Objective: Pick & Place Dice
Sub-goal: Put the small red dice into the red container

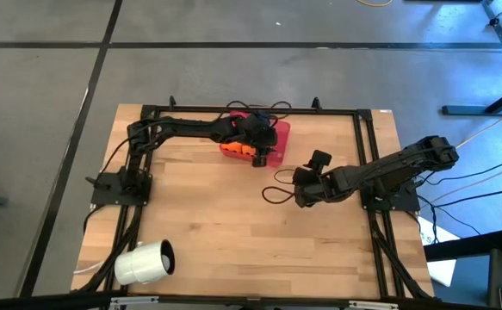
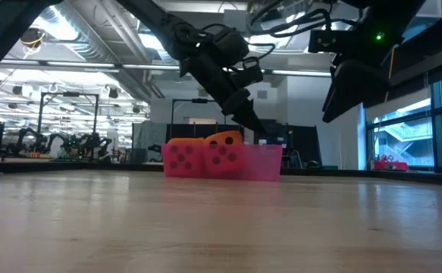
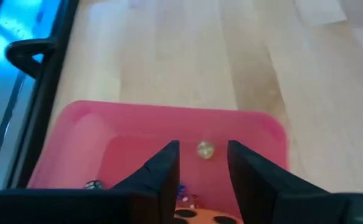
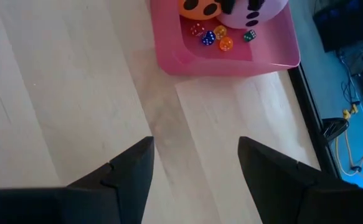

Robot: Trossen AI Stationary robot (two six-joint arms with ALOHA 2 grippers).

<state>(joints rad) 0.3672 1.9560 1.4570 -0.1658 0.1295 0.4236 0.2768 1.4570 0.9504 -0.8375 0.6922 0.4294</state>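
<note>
A pink tray (image 1: 276,131) sits at the table's far middle and holds the dice. An orange die (image 4: 200,7) and a pale pink die (image 4: 259,9) lie in it side by side, with several tiny dice (image 4: 217,36) in front of them. In the low view two dice (image 2: 222,150) show through the tray's wall. My left gripper (image 3: 203,149) hangs over the tray, slanting down. Its fingers are apart, and an orange die (image 3: 200,216) lies below and between them. My right gripper (image 4: 195,146) stands open above bare wood, right of the tray.
A white cup (image 1: 145,263) lies on its side near the table's near left corner. A black frame (image 1: 367,146) runs along the table's edges. Bare wood stretches between the tray and the near edge.
</note>
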